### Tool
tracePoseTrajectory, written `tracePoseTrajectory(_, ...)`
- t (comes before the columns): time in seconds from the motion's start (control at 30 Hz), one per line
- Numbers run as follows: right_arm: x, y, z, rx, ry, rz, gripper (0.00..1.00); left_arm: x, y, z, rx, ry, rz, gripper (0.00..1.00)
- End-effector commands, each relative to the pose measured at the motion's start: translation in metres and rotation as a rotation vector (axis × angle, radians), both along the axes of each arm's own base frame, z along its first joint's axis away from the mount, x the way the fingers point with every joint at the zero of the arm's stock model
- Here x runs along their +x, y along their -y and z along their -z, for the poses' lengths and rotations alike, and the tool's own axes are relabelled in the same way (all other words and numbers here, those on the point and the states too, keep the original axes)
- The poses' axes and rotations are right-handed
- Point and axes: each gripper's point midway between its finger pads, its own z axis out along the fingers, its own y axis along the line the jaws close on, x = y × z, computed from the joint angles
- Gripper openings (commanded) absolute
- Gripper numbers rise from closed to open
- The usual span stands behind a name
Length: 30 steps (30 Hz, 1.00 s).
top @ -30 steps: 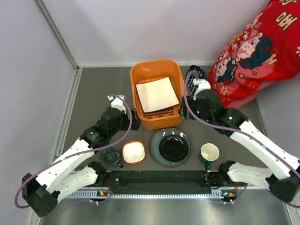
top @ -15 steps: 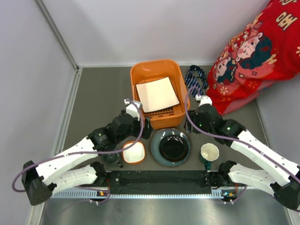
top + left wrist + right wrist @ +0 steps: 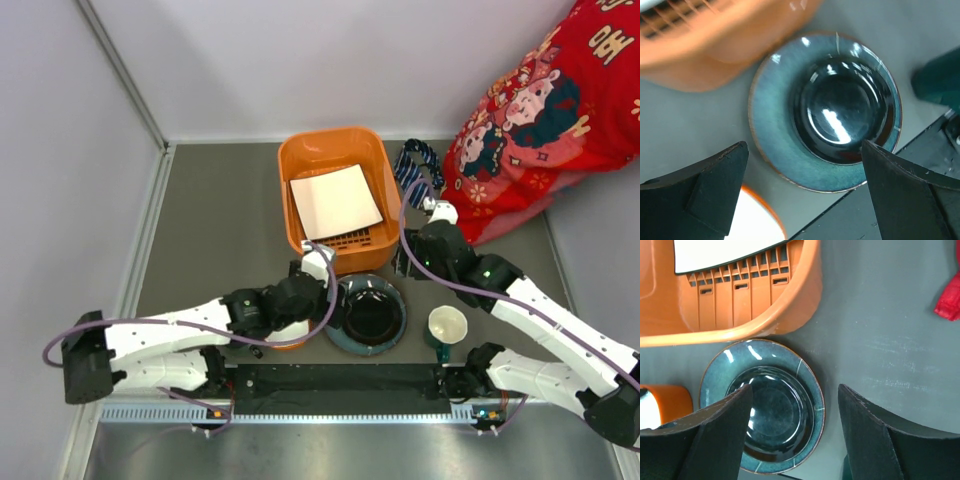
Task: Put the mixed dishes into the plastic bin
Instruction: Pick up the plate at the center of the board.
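The orange plastic bin stands at the back centre with the white square plate lying in it. The blue-grey plate with a black centre lies on the table in front of the bin. My left gripper is open and empty above that plate's left rim. The orange bowl shows between the left fingers; in the top view the arm hides most of it. My right gripper is open and empty above the plate's right side. The cream mug stands right of the plate. The teal cup is hidden.
A striped blue necktie lies right of the bin. A red printed cloth bundle stands at the back right. The bin's front wall is close behind the plate. A black rail runs along the near edge.
My left arm has swung right from beside the bin's front left corner to over the plate's left rim, covering the bowl and cup. The right gripper drew back from the bin, then held.
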Motion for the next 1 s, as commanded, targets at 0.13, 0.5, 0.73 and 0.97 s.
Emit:
tracePoseTrajectory(0.13, 0.009, -0.001, -0.022, 0.041, 0.060, 0.056, 0.68, -0.006, 0.039, 0.018, -0.080, -0.043, 0.022, 0.99)
tracePoseTrajectory(0.5, 0.009, 0.000, -0.023, 0.045, 0.063, 0.066, 0.68, -0.006, 0.051, 0.055, -0.075, -0.107, 0.001, 0.99)
tracePoseTrajectory(0.73, 0.012, 0.001, -0.027, 0.039, 0.075, 0.067, 0.68, -0.004, 0.052, 0.065, -0.071, -0.117, -0.022, 0.99)
tracePoseTrajectory(0.97, 0.014, 0.002, -0.031, 0.030, 0.082, 0.078, 0.67, -0.005, 0.058, 0.081, -0.052, -0.147, -0.017, 0.99)
